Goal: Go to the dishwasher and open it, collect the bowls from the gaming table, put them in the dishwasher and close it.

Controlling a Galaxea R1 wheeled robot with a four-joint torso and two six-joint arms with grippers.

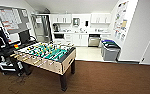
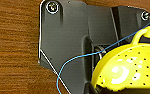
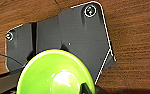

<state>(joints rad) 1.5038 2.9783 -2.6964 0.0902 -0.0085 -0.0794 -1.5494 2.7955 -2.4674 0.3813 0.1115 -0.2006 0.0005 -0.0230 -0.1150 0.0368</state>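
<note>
Brown carpet (image 1: pixel 111 77) covers the near floor in the head view. At the far left a dark desk with equipment (image 1: pixel 2 50) stands against the wall under a notice board (image 1: pixel 12 18). Just to its right is a table-football table (image 1: pixel 48 56) with a green field, rods and pale wooden sides on dark legs. Beyond it, across a pale tiled floor, a kitchenette runs along the back wall with white cabinets (image 1: pixel 76 38) above and below a counter. The dishwasher (image 1: pixel 94 40), with its steel front up and closed, sits in that row toward the right. Further right, two grey bins (image 1: pixel 110 51) with blue and dark lids stand against a white wall hung with posters (image 1: pixel 121 22).

In the left wrist view a yellow perforated bowl with a loop handle (image 2: pixel 131 70) shows large near the dark plate, over the brown floor, with a thin blue wire (image 2: pixel 73 58) crossing it. Whether the left gripper is spread or pinching the piece cannot be told.

In the right wrist view a yellow-green bowl (image 3: pixel 56 72) shows large against the plate. A dark finger tip (image 3: pixel 86 88) sits at its rim, yet the right gripper's state cannot be told either.
</note>
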